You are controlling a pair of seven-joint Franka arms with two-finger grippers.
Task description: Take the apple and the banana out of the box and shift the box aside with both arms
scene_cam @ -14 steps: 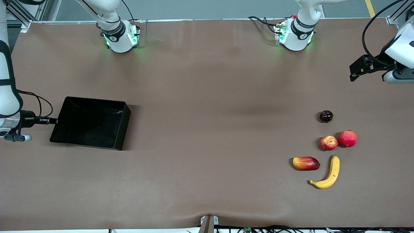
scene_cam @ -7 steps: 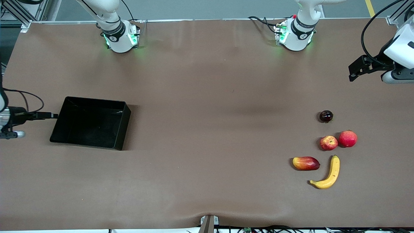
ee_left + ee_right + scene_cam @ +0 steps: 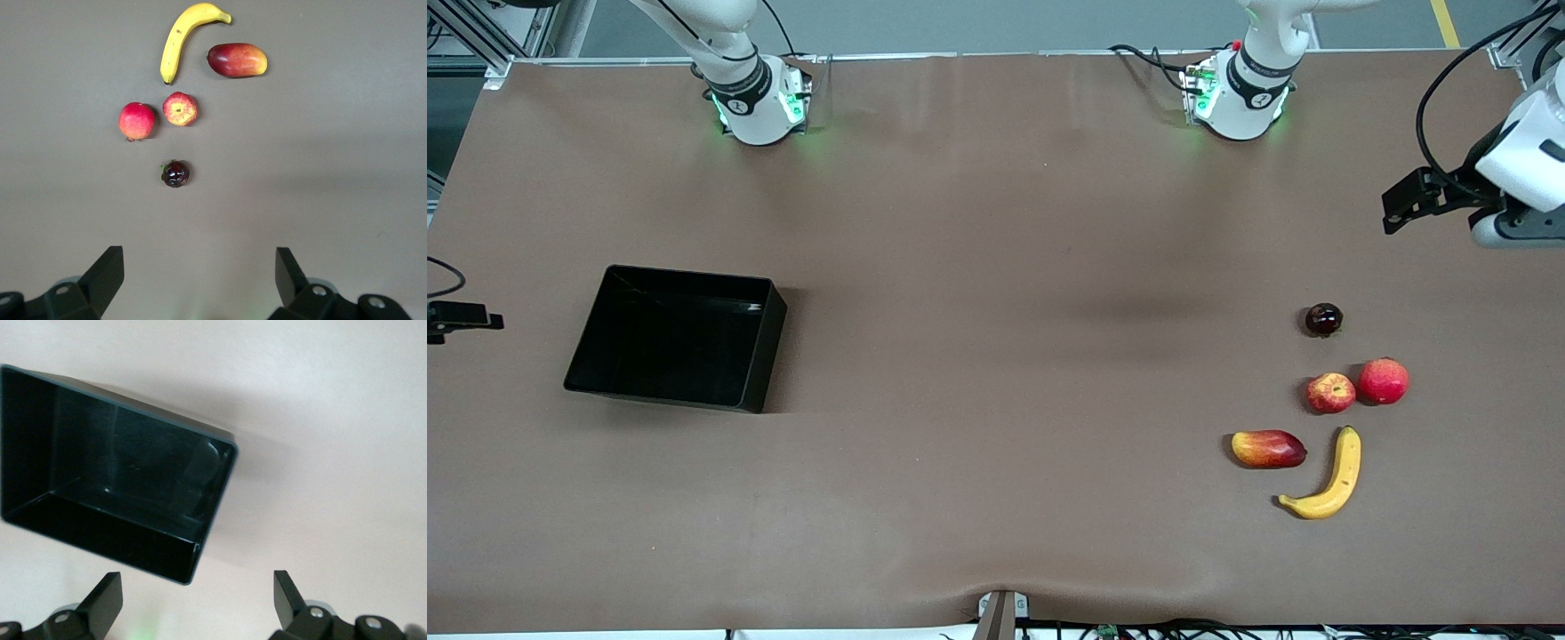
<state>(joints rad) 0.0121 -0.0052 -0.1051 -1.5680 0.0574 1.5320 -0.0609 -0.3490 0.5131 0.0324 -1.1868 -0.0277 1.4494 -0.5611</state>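
**Both grippers up and empty, fruit and box lying apart on the counter**

Hovering over the counter [image 3: 996, 267] at its left-arm end: the left gripper [image 3: 200, 280], jaws spread wide and pinching nothing. Lying on the counter ahead of those jaws, well apart from them: a dark round fruit [image 3: 175, 173] closest, then the apple [image 3: 180, 109] with its dimpled top showing, just beside a plain red fruit [image 3: 137, 121]. Lying farther out from the jaws than the apple: the banana [image 3: 183, 37] and a mango [image 3: 237, 59], side by side with a small gap between. Sitting nearest the front camera of all the fruit: the banana [image 3: 1327, 480].

Hovering at the right-arm end: the right gripper [image 3: 199, 600], jaws likewise spread wide with nothing between them. Resting flat on the counter ahead of those jaws and set at a slant to them: the box [image 3: 27, 447], open top up, one corner reaching closest to the jaws without touching. Holding nothing visible inside: the box [image 3: 760, 347], standing well apart from every fruit, toward the right arm's end of the counter.
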